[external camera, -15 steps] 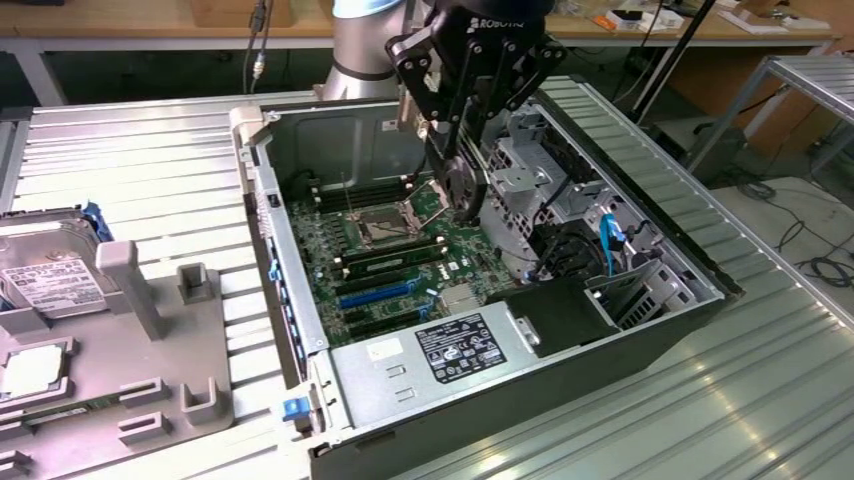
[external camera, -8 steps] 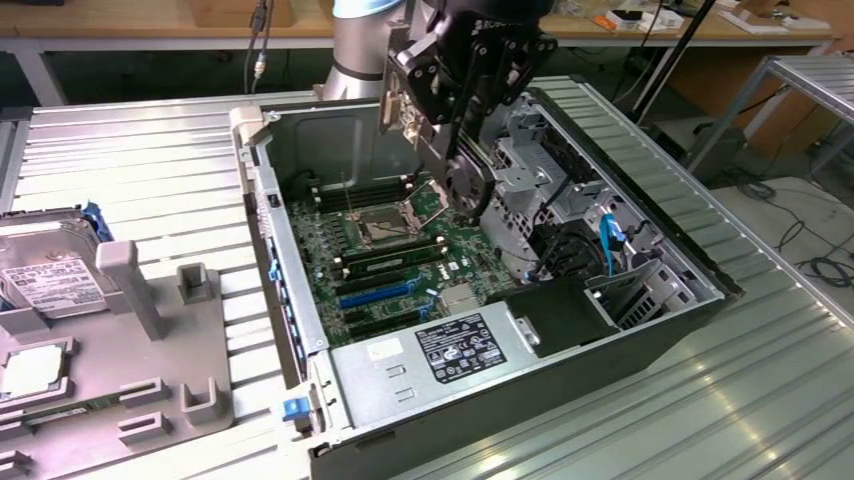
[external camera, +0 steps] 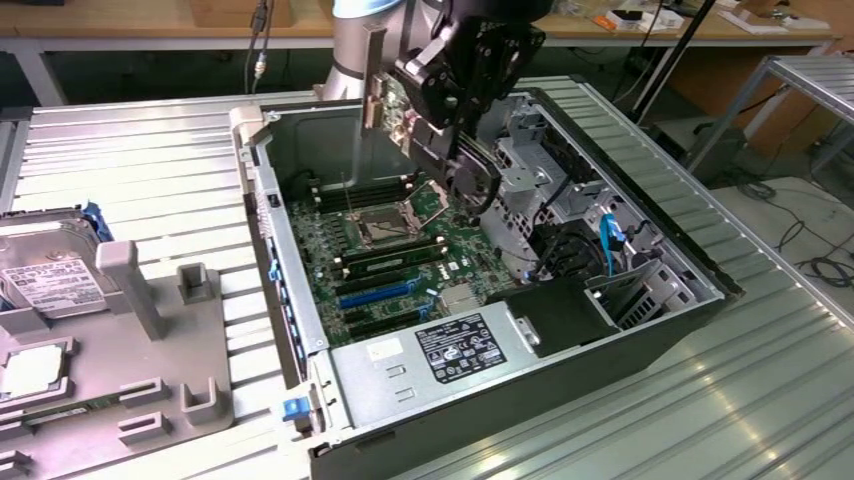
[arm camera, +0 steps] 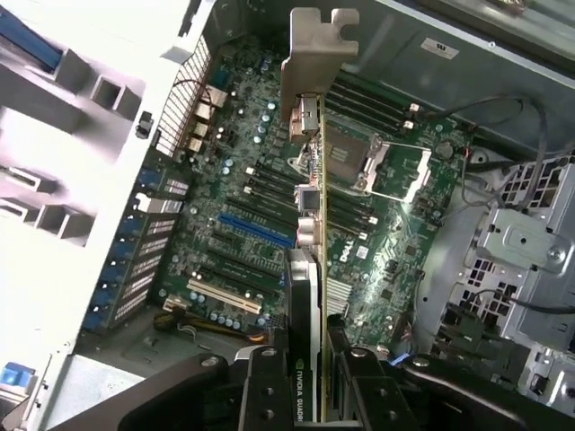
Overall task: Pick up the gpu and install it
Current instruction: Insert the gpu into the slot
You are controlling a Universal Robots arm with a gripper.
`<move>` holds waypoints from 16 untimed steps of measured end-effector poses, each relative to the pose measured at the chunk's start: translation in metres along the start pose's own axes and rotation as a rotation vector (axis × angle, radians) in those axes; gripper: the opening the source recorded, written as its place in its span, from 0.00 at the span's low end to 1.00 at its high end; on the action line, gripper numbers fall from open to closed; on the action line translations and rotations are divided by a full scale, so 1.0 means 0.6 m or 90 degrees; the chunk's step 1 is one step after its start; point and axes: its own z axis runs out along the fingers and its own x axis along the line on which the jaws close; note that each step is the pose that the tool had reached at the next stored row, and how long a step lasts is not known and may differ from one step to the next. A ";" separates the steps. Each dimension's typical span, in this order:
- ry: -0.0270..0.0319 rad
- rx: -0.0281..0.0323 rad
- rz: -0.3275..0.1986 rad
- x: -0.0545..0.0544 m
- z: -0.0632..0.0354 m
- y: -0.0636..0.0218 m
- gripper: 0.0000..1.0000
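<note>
My gripper [external camera: 447, 115] is shut on the gpu [external camera: 387, 105], a thin green card with a silver end bracket [external camera: 372, 75], and holds it on edge in the air over the open computer case [external camera: 287, 290]. In the wrist view the gpu [arm camera: 312, 224] shows edge-on between my gripper [arm camera: 314, 400] fingers, with its black cooler against one side and its bracket [arm camera: 316, 54] farthest from the wrist. Below it lies the green motherboard [arm camera: 234, 153] with a blue slot [arm camera: 256, 232] and a white slot [arm camera: 225, 296]. The card hangs apart from the board.
An open CPU socket [external camera: 387, 225] and memory sticks [external camera: 394, 262] sit on the board. A labelled power supply [external camera: 454, 350] fills the case's near end, drive cages and cables [external camera: 587, 240] its right. A hard drive [external camera: 47, 280] lies in a grey fixture [external camera: 134, 290] at the exterior view's left.
</note>
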 end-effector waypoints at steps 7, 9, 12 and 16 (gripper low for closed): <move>0.0047 -0.0067 -0.124 0.000 0.001 0.000 0.27; 0.0067 -0.0095 -0.175 0.000 0.001 0.000 0.27; 0.0101 -0.0142 -0.263 0.000 0.002 0.000 0.27; 0.0151 -0.0215 -0.396 0.000 0.003 0.000 0.27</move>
